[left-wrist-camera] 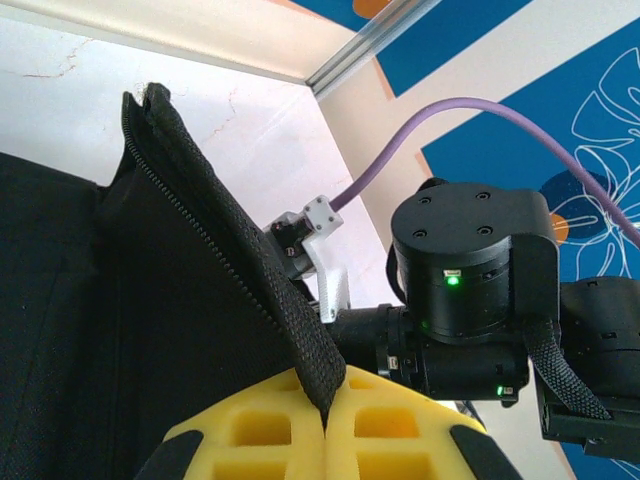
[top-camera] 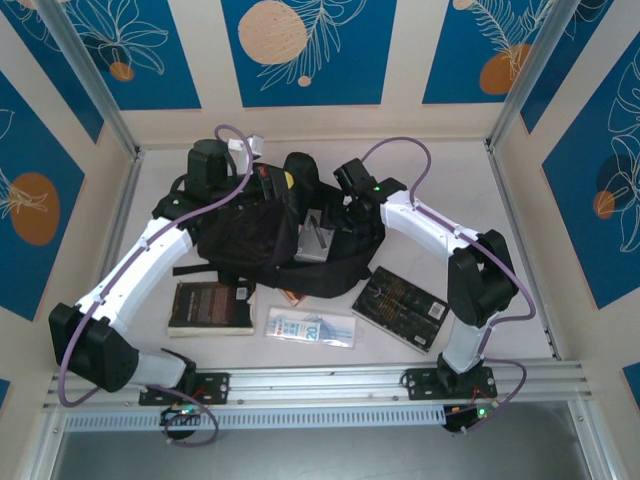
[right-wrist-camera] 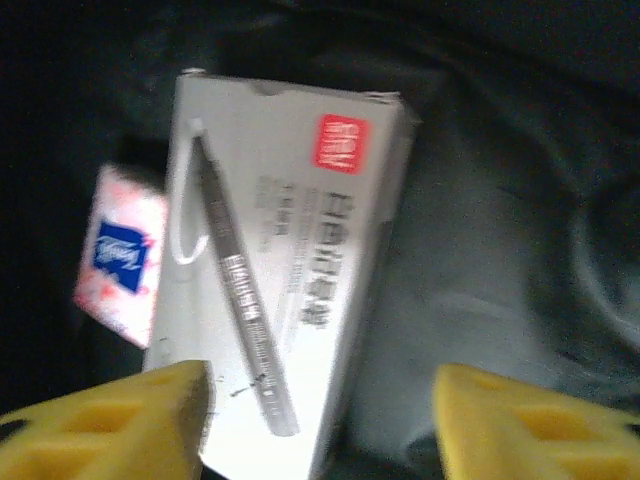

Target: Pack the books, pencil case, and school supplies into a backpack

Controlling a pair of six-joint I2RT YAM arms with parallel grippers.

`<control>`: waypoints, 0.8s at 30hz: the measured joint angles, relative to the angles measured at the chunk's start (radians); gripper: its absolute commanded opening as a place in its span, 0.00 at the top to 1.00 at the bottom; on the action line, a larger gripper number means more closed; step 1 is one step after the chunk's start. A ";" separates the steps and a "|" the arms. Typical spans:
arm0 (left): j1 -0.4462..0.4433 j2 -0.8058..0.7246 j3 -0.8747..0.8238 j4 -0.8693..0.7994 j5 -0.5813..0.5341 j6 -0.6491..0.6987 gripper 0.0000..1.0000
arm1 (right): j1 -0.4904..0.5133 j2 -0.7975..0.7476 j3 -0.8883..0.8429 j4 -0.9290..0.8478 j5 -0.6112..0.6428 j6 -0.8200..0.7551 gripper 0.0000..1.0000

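Backpack (top-camera: 245, 240) rim at 12 o'clock is pinched by left gripper (left-wrist-camera: 325, 425); right gripper (right-wrist-camera: 320, 420), fingers apart, hangs above white box (right-wrist-camera: 290, 220).

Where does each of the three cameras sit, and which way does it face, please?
Top external: high behind the robot, looking down on the table; left arm and right arm flank the large black fabric backpack.
Left wrist: looks along the left gripper, shut on the backpack's zip edge; right arm beyond.
Right wrist: looks down into the backpack at a white rectangular box; right gripper open.
Shared: the backpack in all three.
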 measured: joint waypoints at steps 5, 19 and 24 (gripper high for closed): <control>0.002 0.000 0.000 0.000 0.000 0.000 1.00 | -0.006 0.030 0.026 -0.083 0.115 -0.071 1.00; 0.002 0.000 0.000 -0.007 0.000 0.000 1.00 | 0.000 0.260 0.155 -0.079 -0.003 -0.134 1.00; 0.002 0.000 0.000 -0.006 0.000 0.000 1.00 | 0.009 0.229 0.128 0.115 -0.192 -0.064 0.96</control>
